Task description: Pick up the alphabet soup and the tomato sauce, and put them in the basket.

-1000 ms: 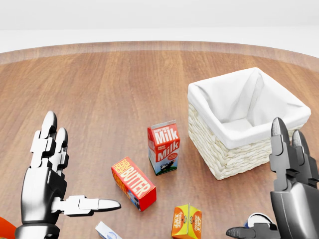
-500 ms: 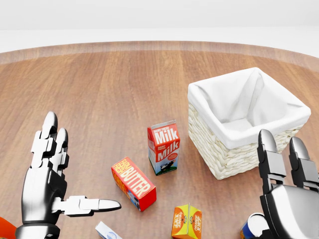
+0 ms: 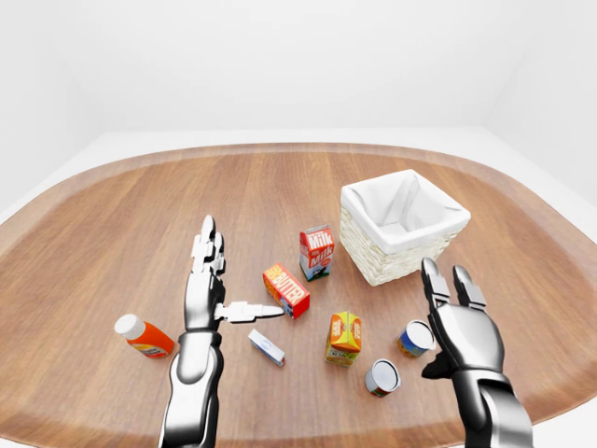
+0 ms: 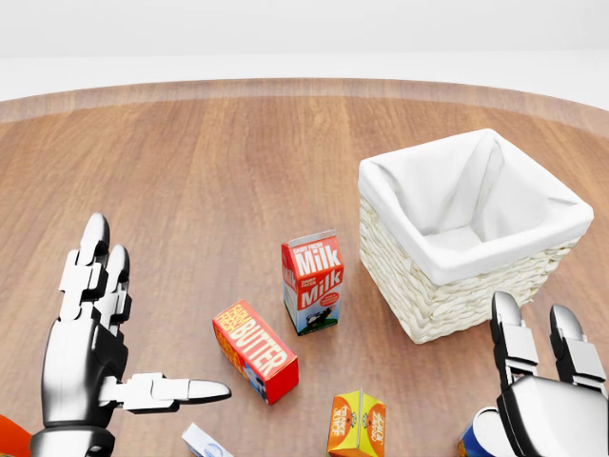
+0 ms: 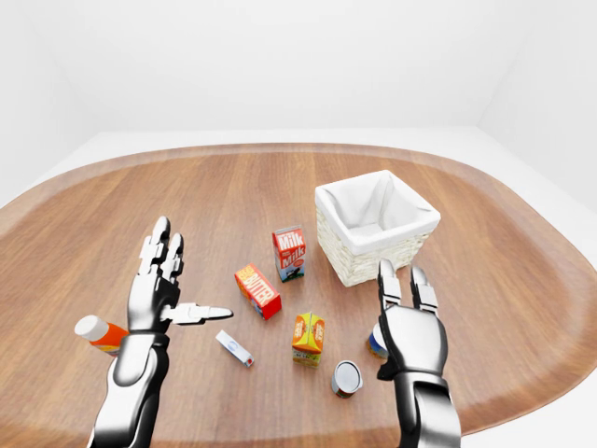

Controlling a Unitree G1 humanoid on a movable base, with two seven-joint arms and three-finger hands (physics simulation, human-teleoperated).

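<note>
Two cans stand low and right in the left-eye view. One has a blue and orange label (image 3: 413, 338); the other, a grey-topped can (image 3: 381, 377), shows its lid. I cannot read which is soup and which is sauce. My right hand (image 3: 448, 313) hovers open just to the right of the blue can, palm turned away, holding nothing. In the head view the same hand (image 4: 542, 381) covers part of that can (image 4: 476, 438). My left hand (image 3: 213, 280) is open at the left, fingers up and thumb pointing right. The wicker basket (image 3: 368, 266) with its white liner sits empty at the upper right.
Between my hands are a milk carton (image 3: 316, 252), a red butter box (image 3: 286, 290), an orange juice carton (image 3: 343, 338) and a small white box (image 3: 266, 347). An orange bottle with a white cap (image 3: 145, 337) lies left of my left arm. The table's rounded edge runs near the bottom.
My right hand has dropped lower in the head view, coming down beside the blue can. The left hand and all the objects have stayed put.
</note>
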